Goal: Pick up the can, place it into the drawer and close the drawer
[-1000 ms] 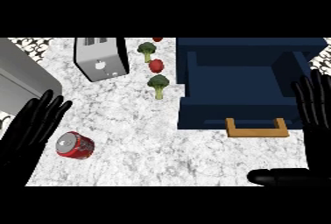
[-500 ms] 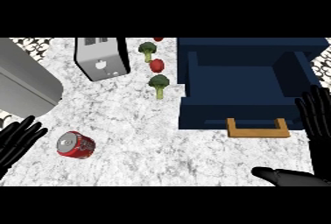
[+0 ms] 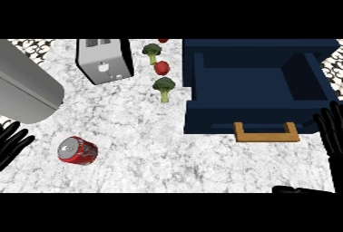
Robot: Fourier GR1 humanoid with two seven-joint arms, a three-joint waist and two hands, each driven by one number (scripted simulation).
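Left hand sits at the left edge of the head view, fingers straight and spread, holding nothing, apart from the can. Big grey rounded appliance fills the upper left corner, type unclear. Red can stands upright on the white speckled table, silver end facing the view, near the left hand but not touching it, well apart from the drawer. Silver toaster stands at the top, slots up, lever on its near face. Right of it, a line of small food items: a broccoli floret near the top, a red vegetable below it, a second broccoli floret below that, just beside the drawer's left wall. Another red item is cut off at the top edge, cannot tell what. Dark blue drawer is pulled open, nothing visible inside, wooden handle on its near front. Right hand shows at the right edge beside the drawer front, fingers straight and up, gripping nothing. A dark part at the lower right edge, probably the right thumb, unclear.
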